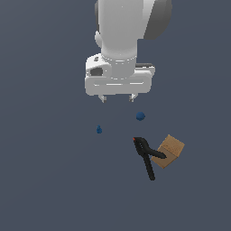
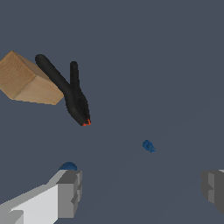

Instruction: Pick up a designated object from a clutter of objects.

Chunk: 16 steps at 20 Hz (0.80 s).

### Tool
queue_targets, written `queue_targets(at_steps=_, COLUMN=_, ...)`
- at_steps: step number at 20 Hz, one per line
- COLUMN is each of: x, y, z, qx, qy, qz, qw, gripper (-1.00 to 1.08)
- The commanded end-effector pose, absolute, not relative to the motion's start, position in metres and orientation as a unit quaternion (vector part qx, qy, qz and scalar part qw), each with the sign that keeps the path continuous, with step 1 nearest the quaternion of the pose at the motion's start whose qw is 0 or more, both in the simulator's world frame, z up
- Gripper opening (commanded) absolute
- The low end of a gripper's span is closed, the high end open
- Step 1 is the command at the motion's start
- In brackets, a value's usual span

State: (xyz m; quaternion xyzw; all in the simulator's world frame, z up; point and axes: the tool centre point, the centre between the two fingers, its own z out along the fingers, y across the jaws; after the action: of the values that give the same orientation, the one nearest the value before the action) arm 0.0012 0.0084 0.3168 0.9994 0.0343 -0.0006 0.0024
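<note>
Two spread fingers of the hand (image 1: 117, 98) hang above the tiny blue piece (image 1: 99, 130), apart from it.

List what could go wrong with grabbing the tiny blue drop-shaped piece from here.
1. The tiny blue piece is very small; the wide-open gripper may close off-centre and flick it away.
2. The blue ball sits near one finger in the wrist view; descending could nudge it, or it could be grabbed by mistake.
</note>
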Motion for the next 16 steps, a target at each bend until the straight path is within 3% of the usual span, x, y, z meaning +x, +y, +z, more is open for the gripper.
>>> queue_targets(at_steps=1, x=0.001, y=0.008, z=0.317, qx=0.999, qy=0.035, qz=0.0, qw=0.002, gripper=1.0)
queue_targets(at_steps=16, x=0.002, y=-0.01, z=0.275, qx=0.996, qy=0.085, qz=0.0, qw=-0.001, gripper=1.0)
